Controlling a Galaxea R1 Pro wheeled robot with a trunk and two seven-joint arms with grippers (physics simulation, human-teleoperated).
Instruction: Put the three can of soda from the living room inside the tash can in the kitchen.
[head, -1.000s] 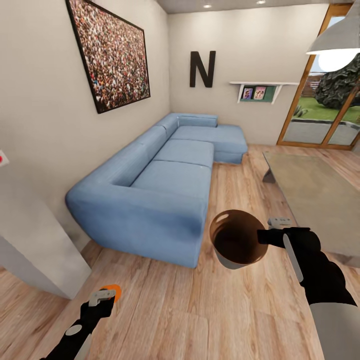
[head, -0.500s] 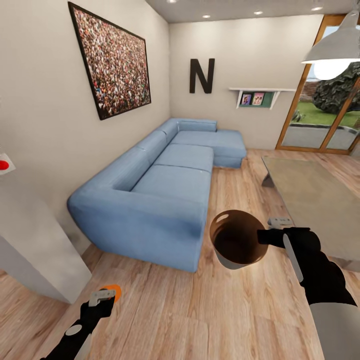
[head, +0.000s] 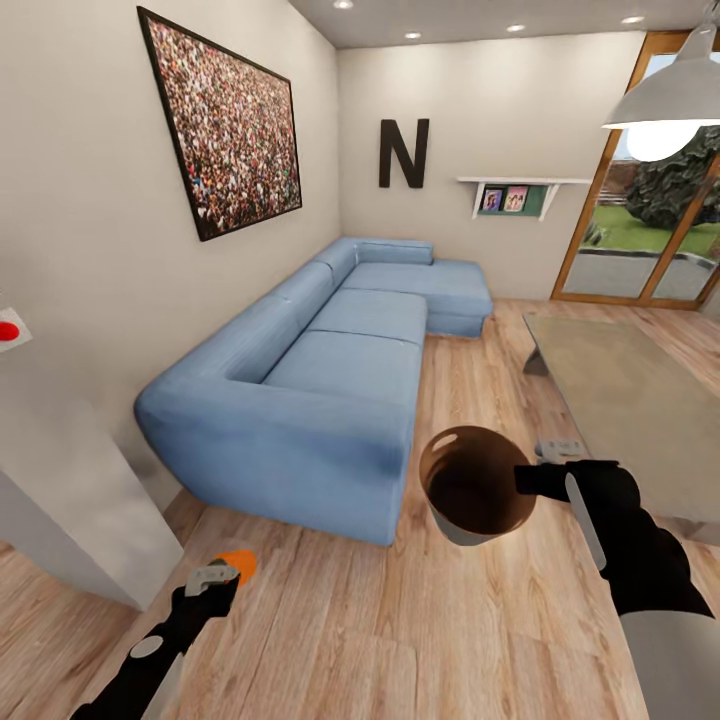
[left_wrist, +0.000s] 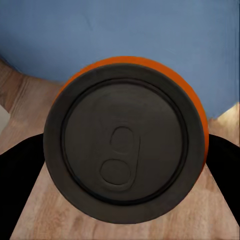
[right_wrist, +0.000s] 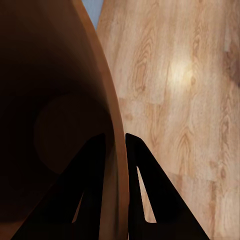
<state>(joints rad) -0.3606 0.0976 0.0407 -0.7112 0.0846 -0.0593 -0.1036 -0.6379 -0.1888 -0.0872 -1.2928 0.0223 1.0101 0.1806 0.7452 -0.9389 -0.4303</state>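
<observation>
From the head camera, the robot stands on the wood floor (head: 400, 620) of the living room, next to the blue sofa (head: 330, 390). The right gripper (head: 528, 478) holds the bin (head: 478, 487) by its rim, mouth tipped up toward the camera. Low down, the left gripper (head: 222, 574) carries an orange can (head: 240, 562).

In the left wrist shot the can (left_wrist: 126, 140) sits end-on, with black finger shapes at either side. I'd say it's clamped, though the contact itself is hidden.

In the right wrist shot, the two fingers (right_wrist: 87, 175) pinch the bin wall (right_wrist: 107, 100), one inside and one outside.

To do this well, I'd bring the can over the middle of the bin's mouth, keep the bin level, and let go low so it doesn't bounce off the rim.
</observation>
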